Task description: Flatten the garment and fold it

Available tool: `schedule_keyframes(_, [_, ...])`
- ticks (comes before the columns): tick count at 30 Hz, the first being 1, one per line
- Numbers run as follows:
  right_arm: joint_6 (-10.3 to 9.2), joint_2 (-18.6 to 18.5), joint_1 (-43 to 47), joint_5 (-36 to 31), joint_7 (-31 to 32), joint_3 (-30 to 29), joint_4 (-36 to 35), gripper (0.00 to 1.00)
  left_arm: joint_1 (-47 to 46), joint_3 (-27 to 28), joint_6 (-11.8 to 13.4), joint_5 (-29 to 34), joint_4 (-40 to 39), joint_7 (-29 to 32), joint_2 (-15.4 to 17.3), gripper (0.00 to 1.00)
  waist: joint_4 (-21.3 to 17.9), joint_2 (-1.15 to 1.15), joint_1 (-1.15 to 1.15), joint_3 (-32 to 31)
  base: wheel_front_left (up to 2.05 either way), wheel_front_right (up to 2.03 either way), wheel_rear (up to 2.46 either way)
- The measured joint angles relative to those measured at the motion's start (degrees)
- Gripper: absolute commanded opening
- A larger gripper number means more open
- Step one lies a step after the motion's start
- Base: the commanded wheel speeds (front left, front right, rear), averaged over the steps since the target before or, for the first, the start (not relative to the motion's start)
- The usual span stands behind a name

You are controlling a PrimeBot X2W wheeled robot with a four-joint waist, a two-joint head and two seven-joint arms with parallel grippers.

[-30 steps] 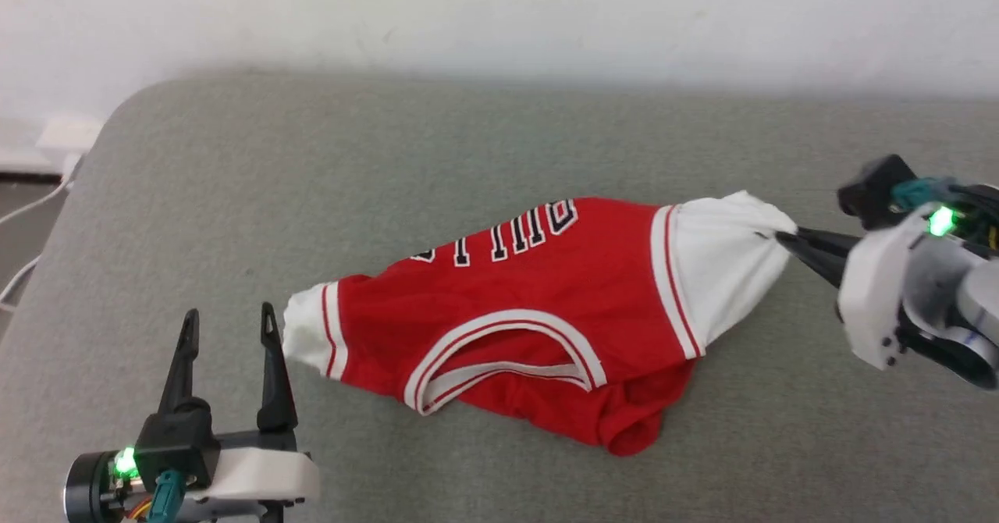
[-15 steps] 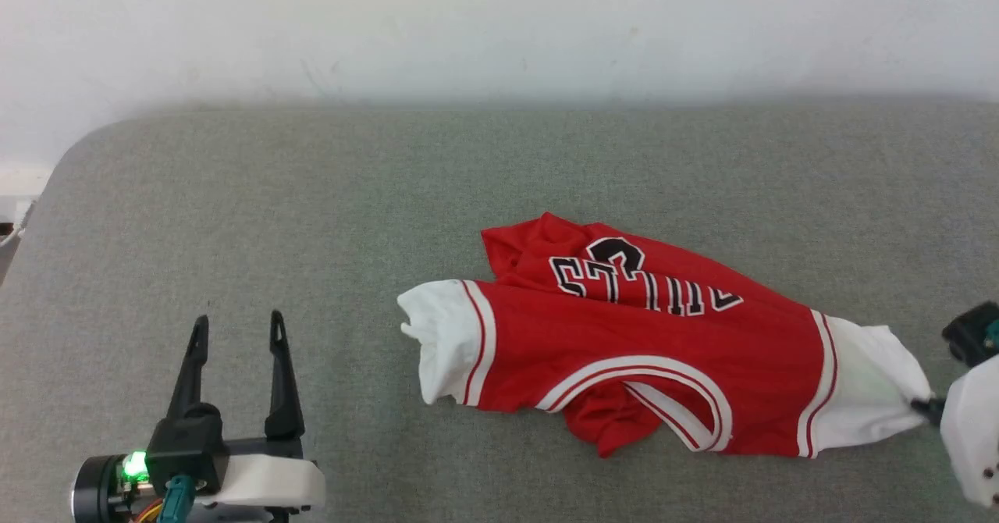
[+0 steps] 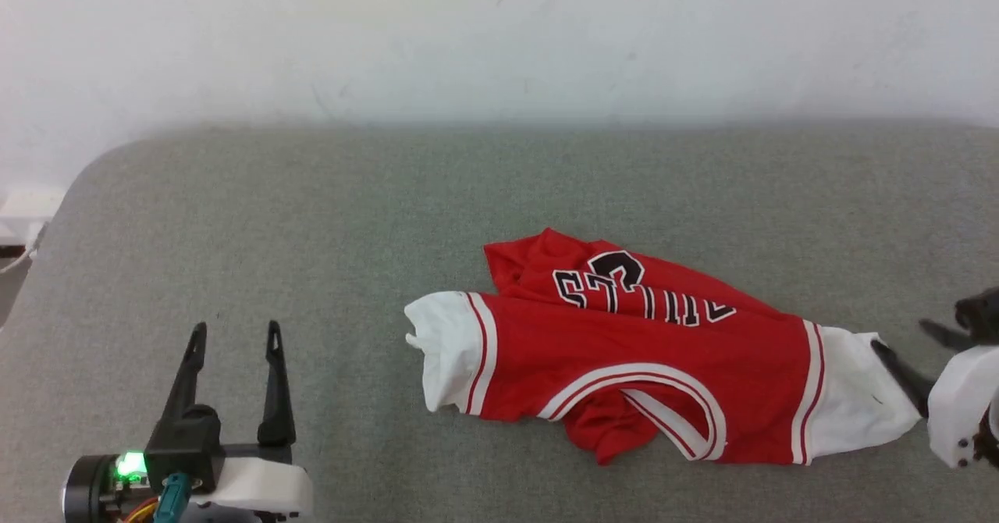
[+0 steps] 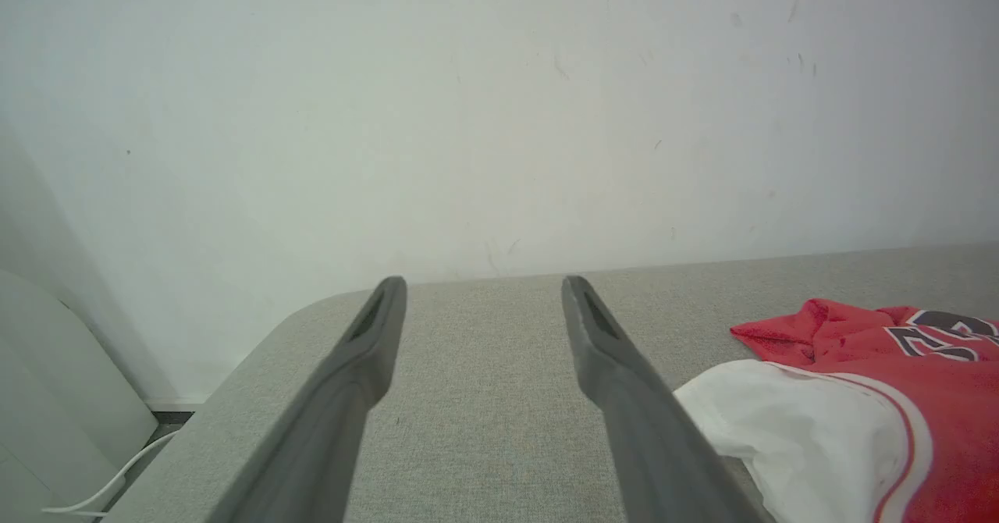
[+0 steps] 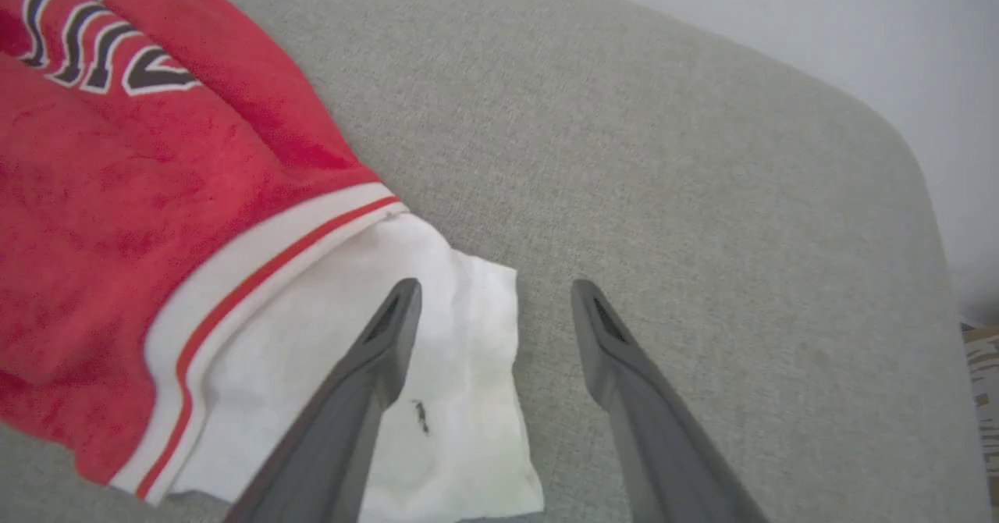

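Item: garment (image 3: 648, 351), crumpled, lying right of centre on grey cushion (image 3: 312, 218). My left gripper (image 3: 236, 328): fingers wide, empty, well apart. My right gripper (image 3: 901, 334): fingers wide over white sleeve (image 3: 851, 390), gripping nothing.

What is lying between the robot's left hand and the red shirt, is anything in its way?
Nothing visible is. Between the open left hand and the red shirt there is just a stretch of bare grey cushion. The shirt's white sleeve is the part nearest that hand, apart from it.
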Motion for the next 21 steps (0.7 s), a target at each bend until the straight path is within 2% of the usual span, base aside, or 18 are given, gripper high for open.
schedule_keyframes(3, [0.0, 0.54, -0.01, -3.28, -4.63, -3.64, 0.29, 1.0, -0.31, -0.34, -1.15, 0.69, 0.16, 0.0, 1.45, 1.0, -0.47, 0.0, 0.0, -1.21, 0.0, 0.0, 0.0])
schedule_keyframes(6, [0.0, 1.92, -0.01, -7.57, -6.12, -10.61, -0.23, 1.0, -2.14, -1.04, -3.56, 0.8, 2.08, -0.01, 3.44, 1.0, -1.09, 0.0, 0.0, -2.24, 0.0, 0.0, 0.0])
schedule_keyframes(10, [0.0, 5.11, 2.6, -18.44, -6.3, -29.0, -10.04, 1.0, -6.53, -2.78, -7.44, 0.79, 6.53, 2.63, 6.13, 1.0, -2.15, 0.0, 0.0, -3.09, 0.0, 0.0, 0.0])
schedule_keyframes(13, [0.0, 10.12, 10.76, -27.4, -6.3, -42.31, -19.64, 1.0, -10.88, -4.56, -9.82, 0.63, 8.56, 7.8, 8.13, 1.0, -2.79, 0.0, 0.0, -3.47, 0.0, 0.0, 0.0])
schedule_keyframes(15, [0.0, 14.17, 17.16, -33.15, -6.3, -48.9, -25.65, 1.0, -13.81, -5.79, -11.0, -0.86, 9.99, 11.4, 9.16, 1.0, -3.16, 0.0, 0.0, -3.51, 0.0, 0.0, 0.0])
schedule_keyframes(18, [0.0, 20.16, 24.42, -39.16, -6.28, -55.58, -33.52, 1.0, -17.75, -9.21, -11.85, -2.77, 11.48, 17.33, 11.0, 1.0, -3.55, -0.01, 0.0, -3.21, 0.0, 0.0, 0.0])
schedule_keyframes(21, [0.0, 24.57, 28.56, -42.96, -6.3, -58.95, -39.67, 1.0, -21.1, -13.94, -11.89, -6.23, 13.16, 23.7, 12.99, 1.0, -4.0, -0.01, 0.0, -2.69, 0.0, 0.0, 0.0])
